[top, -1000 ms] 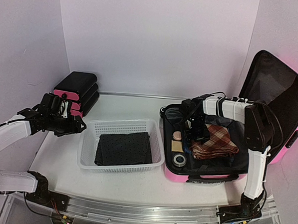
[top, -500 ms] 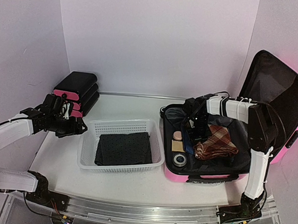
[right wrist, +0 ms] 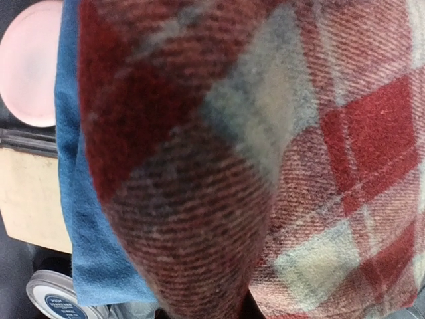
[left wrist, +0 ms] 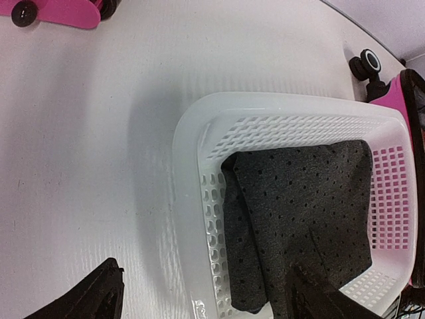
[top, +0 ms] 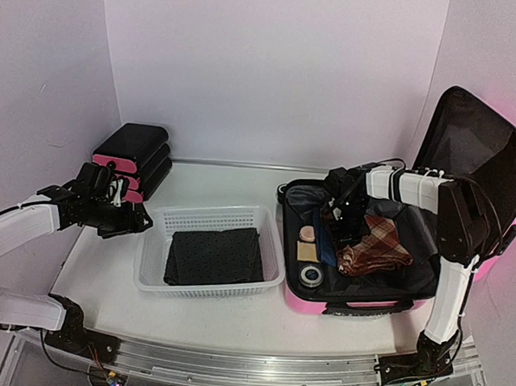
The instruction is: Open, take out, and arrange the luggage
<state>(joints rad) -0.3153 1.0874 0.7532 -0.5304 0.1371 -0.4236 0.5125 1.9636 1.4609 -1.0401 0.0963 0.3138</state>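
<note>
Luggage (top: 480,161) open; right pincer (top: 341,228) clamps plaid cloth (top: 381,241) inside; left pincer (top: 134,219) agape.

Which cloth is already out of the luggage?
The dark dotted cloth, lying in the white basket. The red plaid cloth and blue cloth lie inside the luggage.

Glossy pink luggage (top: 481,153), lying open, lid upright, far right
</note>
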